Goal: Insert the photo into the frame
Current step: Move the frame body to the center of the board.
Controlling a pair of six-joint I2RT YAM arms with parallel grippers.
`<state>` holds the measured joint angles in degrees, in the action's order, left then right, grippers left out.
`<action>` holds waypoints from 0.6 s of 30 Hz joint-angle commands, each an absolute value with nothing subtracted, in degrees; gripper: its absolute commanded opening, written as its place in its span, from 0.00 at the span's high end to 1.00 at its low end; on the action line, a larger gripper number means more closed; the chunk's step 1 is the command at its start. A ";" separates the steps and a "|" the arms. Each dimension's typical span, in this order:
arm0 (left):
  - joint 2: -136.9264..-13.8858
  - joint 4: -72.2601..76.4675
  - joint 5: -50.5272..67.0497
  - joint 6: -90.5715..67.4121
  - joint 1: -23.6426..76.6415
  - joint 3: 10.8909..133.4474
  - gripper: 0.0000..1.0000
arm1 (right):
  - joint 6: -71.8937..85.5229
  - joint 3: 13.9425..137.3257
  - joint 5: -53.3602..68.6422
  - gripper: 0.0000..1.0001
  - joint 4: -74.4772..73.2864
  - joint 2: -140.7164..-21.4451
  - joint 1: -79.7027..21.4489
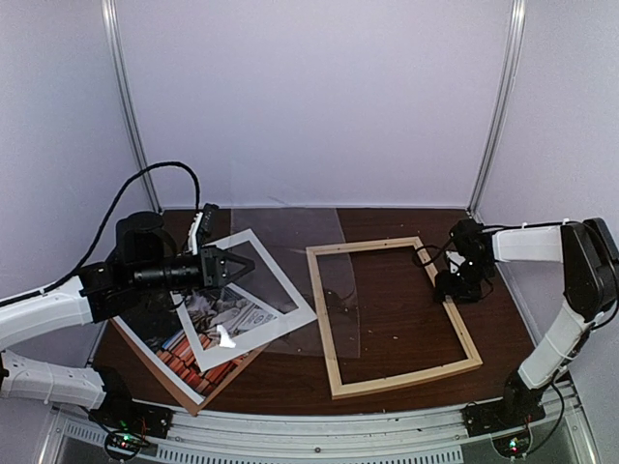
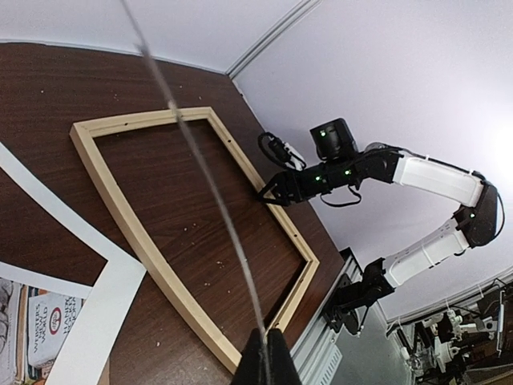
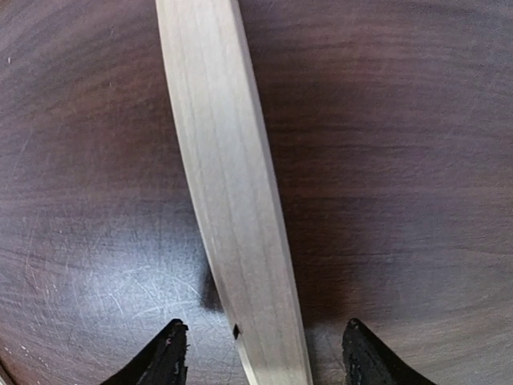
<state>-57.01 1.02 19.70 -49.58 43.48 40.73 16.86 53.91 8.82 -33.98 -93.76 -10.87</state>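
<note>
Dark wood table (image 1: 397, 319): right gripper (image 3: 263, 338) jaws wide astride frame (image 3: 232, 200) rail running lengthwise ahead, left gripper (image 1: 242, 266) pinching clear sheet (image 1: 290, 232), photo (image 1: 218, 319) just beneath, nearer left.

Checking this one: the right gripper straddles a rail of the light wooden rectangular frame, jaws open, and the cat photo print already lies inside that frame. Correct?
Not quite. The top external view shows the cat photo print outside the light wooden rectangular frame, to its left, partly under the white open-centred mat border. The right gripper does straddle a rail, jaws open.
</note>
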 commanded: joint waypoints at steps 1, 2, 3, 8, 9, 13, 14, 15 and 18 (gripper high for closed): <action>-57.12 6.70 21.57 -50.33 43.24 43.98 1.00 | 18.37 51.24 13.10 0.37 -29.88 -93.62 -10.72; -57.14 6.90 21.59 -50.76 43.24 44.29 1.00 | 18.87 50.59 13.85 0.38 -29.23 -93.28 -10.80; -57.11 7.13 21.58 -51.02 43.24 44.54 1.00 | 19.28 49.94 14.76 0.39 -28.65 -92.87 -11.00; -56.98 5.20 20.92 -50.35 43.21 46.37 1.00 | 22.06 47.61 16.32 0.41 -26.86 -90.79 -13.23; -56.95 4.85 20.86 -49.99 43.19 46.71 1.00 | 22.92 47.18 16.45 0.42 -26.58 -90.30 -13.91; -57.35 4.87 21.09 -50.05 43.20 47.50 1.00 | 26.53 45.28 16.38 0.41 -24.95 -87.64 -17.36; -57.60 5.09 21.21 -50.08 43.24 47.54 1.00 | 27.49 44.88 16.10 0.41 -24.58 -87.04 -18.25; -57.89 5.53 21.53 -50.21 43.24 47.59 1.00 | 28.28 44.57 15.78 0.40 -24.26 -86.49 -19.08; -58.79 6.57 22.46 -50.64 43.32 47.72 1.00 | 29.99 43.88 14.67 0.38 -23.57 -85.41 -21.23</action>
